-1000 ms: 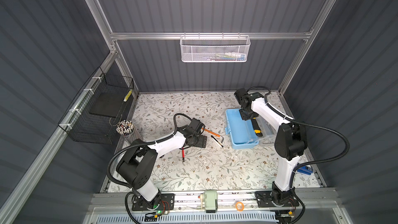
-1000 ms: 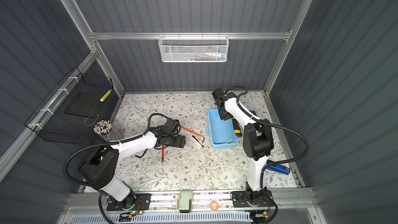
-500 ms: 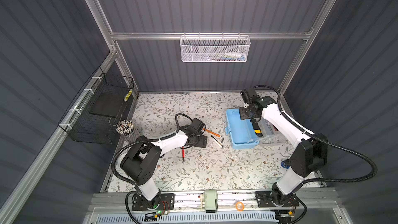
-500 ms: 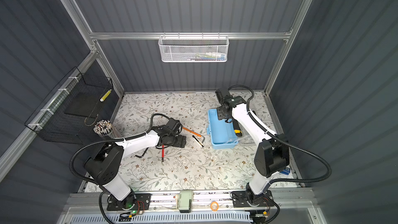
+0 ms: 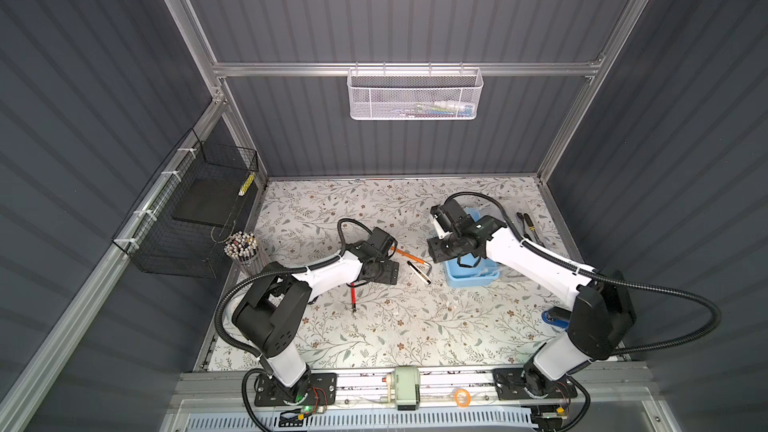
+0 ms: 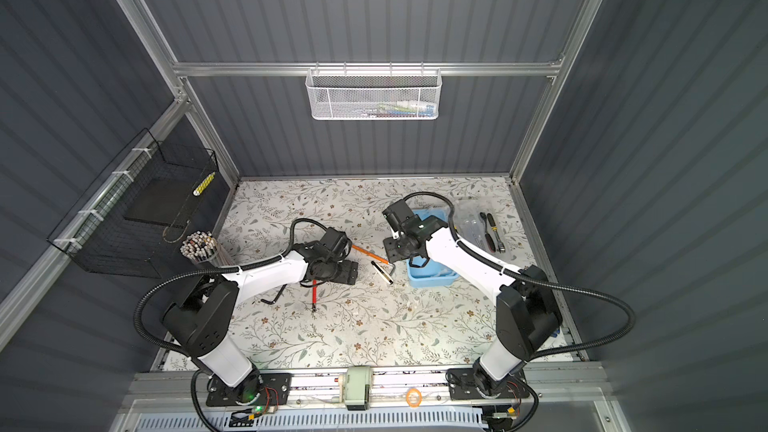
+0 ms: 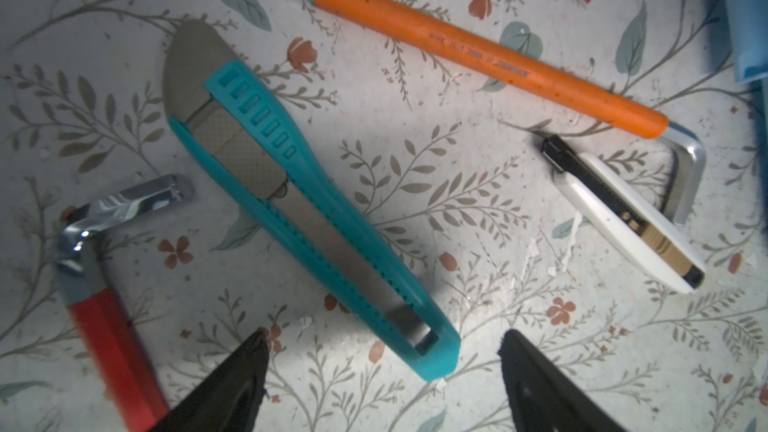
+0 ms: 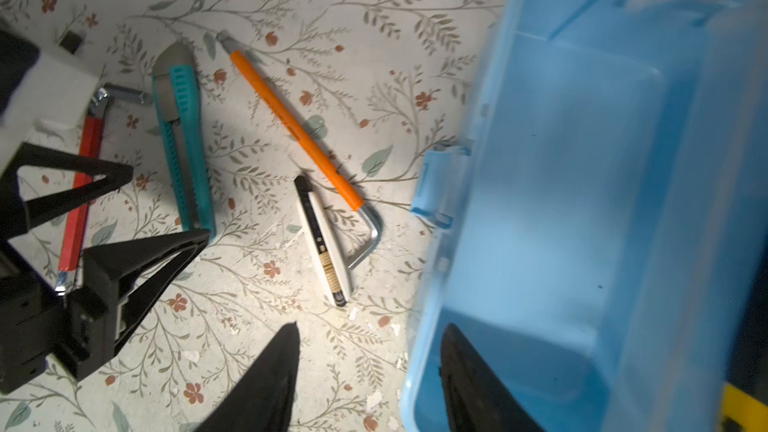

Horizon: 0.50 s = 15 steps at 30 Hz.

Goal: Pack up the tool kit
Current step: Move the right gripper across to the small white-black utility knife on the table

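Observation:
The light-blue box (image 5: 469,278) (image 8: 582,201) of the tool kit stands open right of centre. My right gripper (image 8: 370,328) (image 5: 440,249) is open, one finger over the mat and one inside the box, astride its left wall. On the mat lie a teal utility knife (image 7: 307,209) (image 8: 183,151), an orange-sleeved hex key (image 7: 478,56) (image 5: 409,254), a white knife (image 7: 623,209) (image 5: 417,272) and a red-sleeved hex key (image 7: 108,326) (image 5: 353,297). My left gripper (image 7: 381,342) (image 5: 384,274) is open low over the teal knife's rear end, which the top views hide.
More tools (image 6: 490,230) lie on the clear lid (image 6: 469,209) right of the box. A white mesh basket (image 5: 413,95) hangs on the back wall and a black wire basket (image 5: 195,209) on the left wall. A cup of pens (image 5: 243,245) stands at the mat's left edge.
My right gripper has come from the box's far end toward the front and left, to the box's left wall, while its elbow swung out to the right. The left gripper has barely moved.

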{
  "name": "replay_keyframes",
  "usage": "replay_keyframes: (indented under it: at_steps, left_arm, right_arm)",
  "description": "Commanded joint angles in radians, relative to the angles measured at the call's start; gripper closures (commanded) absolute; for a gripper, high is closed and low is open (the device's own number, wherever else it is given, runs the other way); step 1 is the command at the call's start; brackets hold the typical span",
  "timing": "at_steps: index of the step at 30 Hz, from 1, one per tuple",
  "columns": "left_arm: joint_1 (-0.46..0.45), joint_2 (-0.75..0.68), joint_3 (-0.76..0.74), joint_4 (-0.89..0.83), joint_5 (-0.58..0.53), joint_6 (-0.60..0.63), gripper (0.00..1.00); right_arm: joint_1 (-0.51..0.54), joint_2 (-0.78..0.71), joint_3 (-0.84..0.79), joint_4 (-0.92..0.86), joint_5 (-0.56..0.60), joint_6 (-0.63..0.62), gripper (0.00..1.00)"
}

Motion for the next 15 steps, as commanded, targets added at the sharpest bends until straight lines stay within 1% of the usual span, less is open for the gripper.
replay_keyframes:
  at_steps: [1, 5, 7, 15]
  left_arm:
    - [0.007, -0.014, 0.009, -0.029, -0.013, -0.012, 0.12]
    - [0.009, -0.023, 0.002, -0.031, -0.019, -0.015, 0.12]
    - [0.01, -0.027, -0.002, -0.033, -0.022, -0.017, 0.12]
    - [0.012, -0.044, -0.017, -0.029, -0.032, -0.02, 0.11]
  right_arm:
    - [0.042, 0.053, 0.0, 0.053, -0.026, -0.012, 0.41]
    - [0.075, 0.123, 0.033, 0.057, -0.037, -0.04, 0.42]
    - [0.087, 0.155, 0.044, 0.058, -0.045, -0.053, 0.45]
    - [0.097, 0.226, 0.033, 0.058, -0.048, -0.064, 0.5]
